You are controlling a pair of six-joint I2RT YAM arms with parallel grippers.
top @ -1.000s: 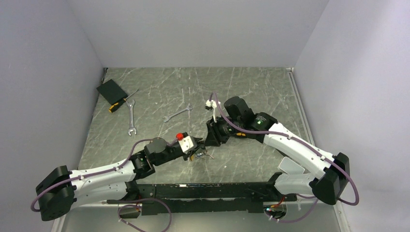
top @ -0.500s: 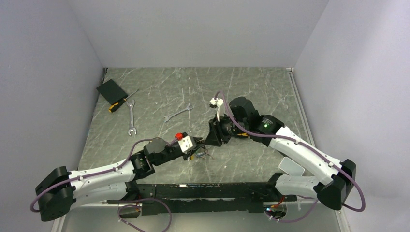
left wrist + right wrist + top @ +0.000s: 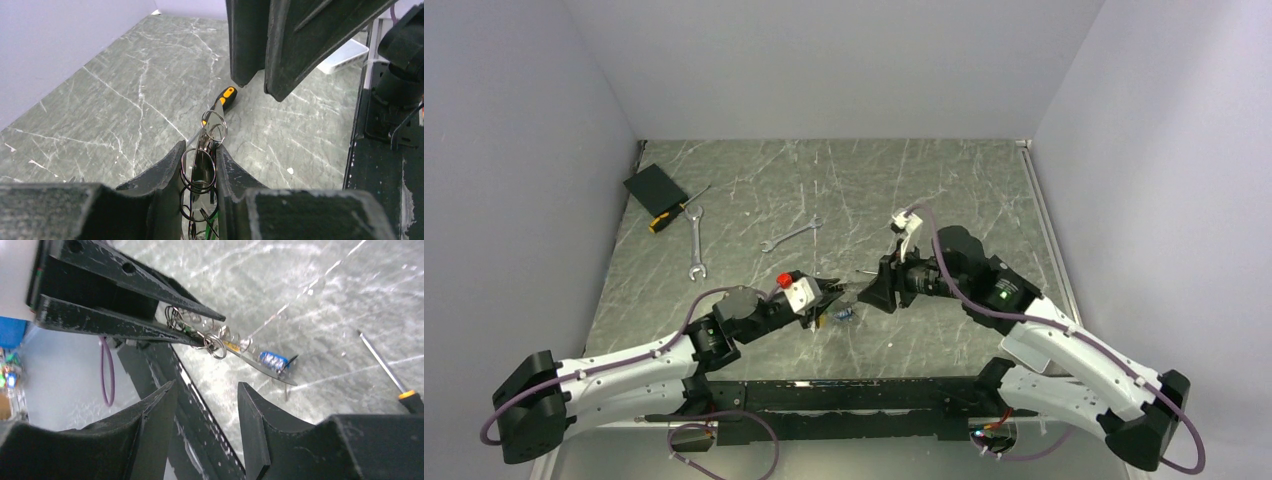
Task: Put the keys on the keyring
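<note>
My left gripper (image 3: pixel 832 288) (image 3: pixel 201 145) is shut on the keyring (image 3: pixel 197 172), whose thin wire loops are clamped between its fingers. Small silver split rings (image 3: pixel 214 125) (image 3: pixel 216 345) stick out past the fingertips. A blue-headed key (image 3: pixel 273 360) (image 3: pixel 845 314) hangs from that bunch well above the table, and a green bit (image 3: pixel 212 231) shows deep between the jaws. The other keys are hidden. My right gripper (image 3: pixel 871 290) (image 3: pixel 206 384) faces the left one from the right, a short gap away. It is open with nothing between its fingers.
An orange-and-black screwdriver (image 3: pixel 382 365) (image 3: pixel 224 98) lies on the marble table under the right gripper. Two silver wrenches (image 3: pixel 694 245) (image 3: pixel 791 235), a second screwdriver (image 3: pixel 669 215) and a black pad (image 3: pixel 654 187) lie at the back left. The black base rail (image 3: pixel 844 395) runs along the near edge.
The right gripper opened and drew back to the right, away from the left gripper. The left gripper lifted slightly, and the blue key now shows hanging below it.
</note>
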